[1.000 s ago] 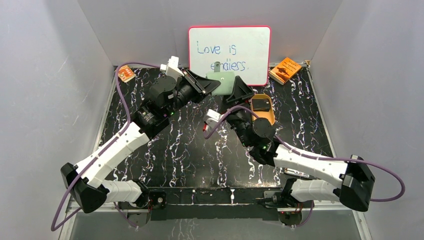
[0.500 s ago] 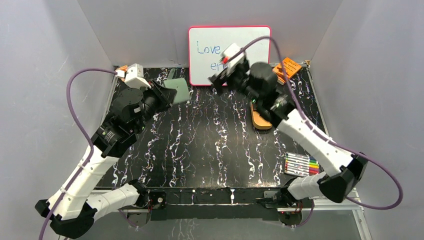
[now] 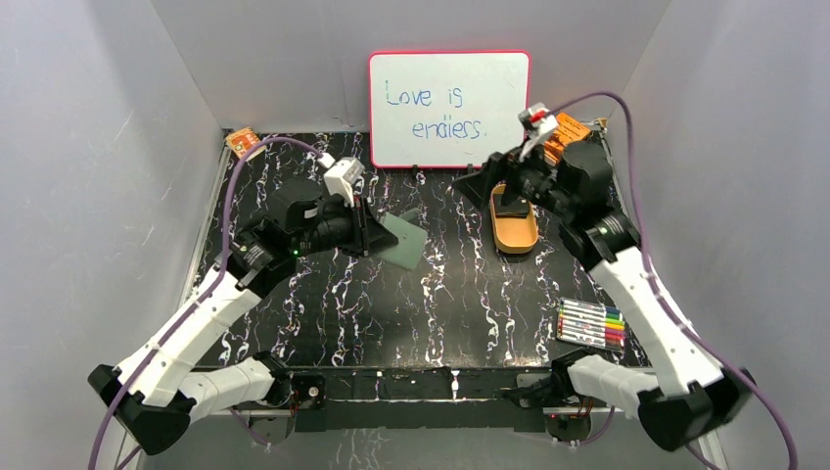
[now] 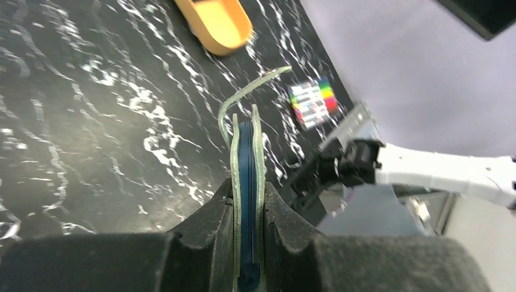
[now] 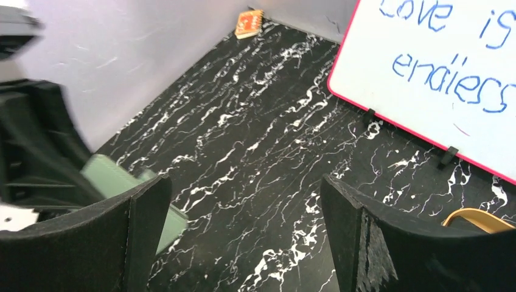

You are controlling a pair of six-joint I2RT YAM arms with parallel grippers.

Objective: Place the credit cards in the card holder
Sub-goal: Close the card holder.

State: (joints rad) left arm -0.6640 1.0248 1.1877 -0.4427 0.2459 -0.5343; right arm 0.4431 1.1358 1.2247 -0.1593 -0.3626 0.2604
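Observation:
My left gripper is shut on the grey-green card holder and holds it above the middle of the table. In the left wrist view the holder stands edge-on between the fingers, with a dark blue layer showing inside it. My right gripper is open and empty, just left of the tan oval tray. A dark credit card lies in that tray. In the right wrist view the gripper has its jaws wide apart, and the holder shows at the left.
A whiteboard leans on the back wall. Orange booklets lie at the back right and back left. A pack of coloured markers lies at the front right. Grey walls close in both sides.
My left arm has swung the holder from the back left toward the table's middle. My right arm has turned its gripper but barely moved it.

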